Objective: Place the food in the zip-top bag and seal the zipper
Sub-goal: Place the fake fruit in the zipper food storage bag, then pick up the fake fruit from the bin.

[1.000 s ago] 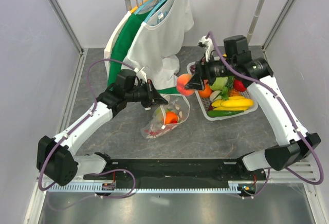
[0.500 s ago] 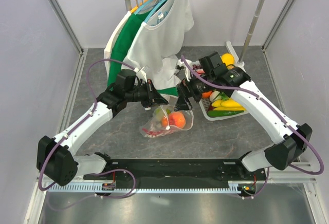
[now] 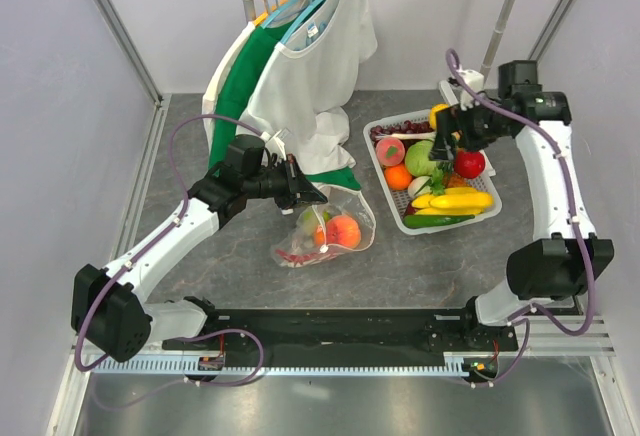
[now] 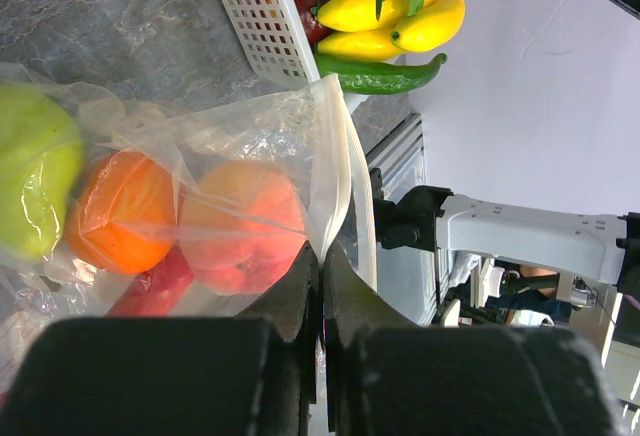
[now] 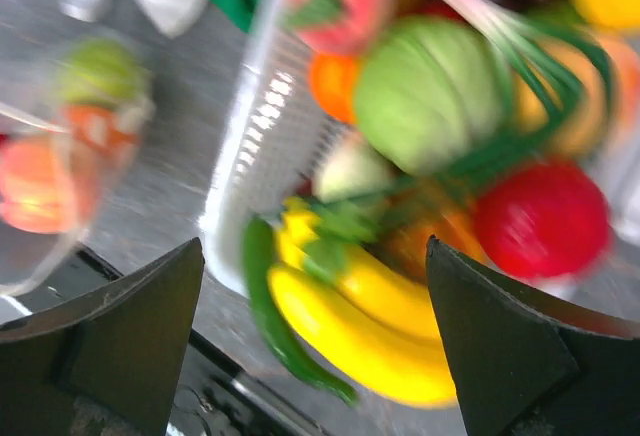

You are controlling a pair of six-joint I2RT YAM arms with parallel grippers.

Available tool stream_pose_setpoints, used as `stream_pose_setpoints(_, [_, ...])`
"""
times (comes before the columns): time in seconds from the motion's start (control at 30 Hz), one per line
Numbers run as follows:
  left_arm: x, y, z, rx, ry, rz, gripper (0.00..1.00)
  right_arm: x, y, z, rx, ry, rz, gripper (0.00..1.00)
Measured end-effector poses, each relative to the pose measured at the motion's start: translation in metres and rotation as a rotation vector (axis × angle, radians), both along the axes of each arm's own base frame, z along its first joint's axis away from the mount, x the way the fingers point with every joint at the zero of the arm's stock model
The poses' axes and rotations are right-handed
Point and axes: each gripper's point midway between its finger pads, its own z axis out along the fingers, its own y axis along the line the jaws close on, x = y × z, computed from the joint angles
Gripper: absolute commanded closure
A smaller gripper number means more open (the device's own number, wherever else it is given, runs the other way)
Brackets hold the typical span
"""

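Found zip-top bag (image 3: 352, 214) slumped on grey counter (image 3: 230, 266), mouth edge lifted and clamped in closed left pincer (image 3: 308, 194). Noted peach (image 3: 345, 229) now inside with orange (image 4: 125, 211) and green apple (image 4: 35, 171); had hung in right pincer above the bag a second earlier. Saw right pincer (image 3: 450, 144) wide open, empty, swung back over white basket (image 3: 381, 176). Judged loading unfinished, with plenty of food (image 3: 455, 199) left there and zipper (image 4: 343, 171) unpressed. Marked hanging garments (image 3: 310, 66) behind, pale walls around.
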Motion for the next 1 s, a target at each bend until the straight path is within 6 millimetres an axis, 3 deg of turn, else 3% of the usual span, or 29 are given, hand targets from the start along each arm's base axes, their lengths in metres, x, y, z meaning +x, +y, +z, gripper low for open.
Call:
stream_pose_setpoints(0.2, [0.0, 0.0, 0.0, 0.0, 0.0, 0.0, 0.98, 0.001, -0.092, -0.038, -0.142, 0.104, -0.134, 0.02])
stream_pose_setpoints(0.33, [0.0, 0.0, 0.0, 0.0, 0.0, 0.0, 0.98, 0.005, -0.126, -0.065, -0.216, 0.18, -0.178, 0.02])
stream_pose_setpoints(0.77, [0.0, 0.0, 0.0, 0.0, 0.0, 0.0, 0.98, 0.036, -0.129, -0.107, -0.266, 0.206, -0.192, 0.02])
stream_pose_setpoints(1.0, [0.0, 0.0, 0.0, 0.0, 0.0, 0.0, 0.98, 0.044, -0.124, -0.123, -0.275, 0.206, -0.184, 0.1])
